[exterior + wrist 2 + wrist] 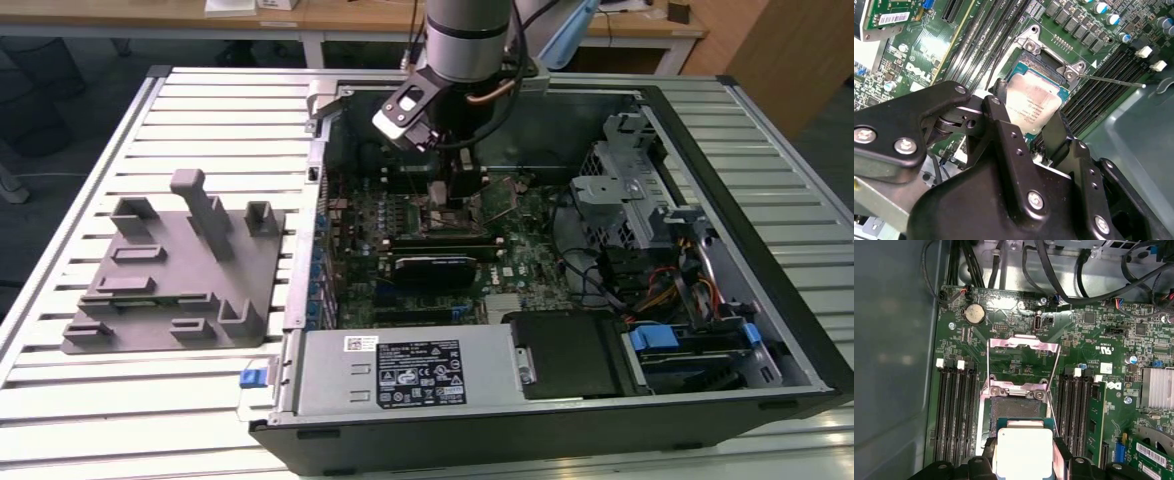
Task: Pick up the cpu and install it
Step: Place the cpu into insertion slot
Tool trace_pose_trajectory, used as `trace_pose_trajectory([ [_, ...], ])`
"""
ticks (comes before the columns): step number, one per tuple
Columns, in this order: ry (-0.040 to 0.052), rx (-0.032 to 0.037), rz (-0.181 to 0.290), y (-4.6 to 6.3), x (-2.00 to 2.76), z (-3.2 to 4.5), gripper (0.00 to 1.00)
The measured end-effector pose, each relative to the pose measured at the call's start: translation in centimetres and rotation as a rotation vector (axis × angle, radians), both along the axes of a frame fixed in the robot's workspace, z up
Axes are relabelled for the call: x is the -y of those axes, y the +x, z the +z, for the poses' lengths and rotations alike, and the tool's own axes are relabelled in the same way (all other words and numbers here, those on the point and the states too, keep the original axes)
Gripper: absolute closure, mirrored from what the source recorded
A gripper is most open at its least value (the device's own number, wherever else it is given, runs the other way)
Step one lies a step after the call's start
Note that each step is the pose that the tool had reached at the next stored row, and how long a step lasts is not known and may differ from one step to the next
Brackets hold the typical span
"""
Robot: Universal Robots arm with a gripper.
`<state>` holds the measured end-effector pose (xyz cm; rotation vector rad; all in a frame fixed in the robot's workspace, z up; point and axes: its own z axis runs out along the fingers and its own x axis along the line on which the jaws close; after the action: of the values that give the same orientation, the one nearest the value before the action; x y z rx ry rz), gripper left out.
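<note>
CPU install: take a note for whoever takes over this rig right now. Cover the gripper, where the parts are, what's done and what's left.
The gripper is shut on the cpu, with a finger on each side.
The cpu is held over the open socket on the motherboard, inside the computer case. Whether it touches the socket cannot be told.
Done: cpu picked up and at the socket. The load plate is raised.
Left: cpu not yet released, load plate not closed.
</note>
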<state>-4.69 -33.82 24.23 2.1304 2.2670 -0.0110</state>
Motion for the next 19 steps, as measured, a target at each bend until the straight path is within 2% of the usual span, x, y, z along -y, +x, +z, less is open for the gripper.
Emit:
trace_pose_trajectory([
  [15,0.0000,0.0000,0.000,0.0,-0.02,-0.78,0.47],
  [19,0.0000,0.0000,0.000,0.0,-0.15,-1.15,0.47],
])
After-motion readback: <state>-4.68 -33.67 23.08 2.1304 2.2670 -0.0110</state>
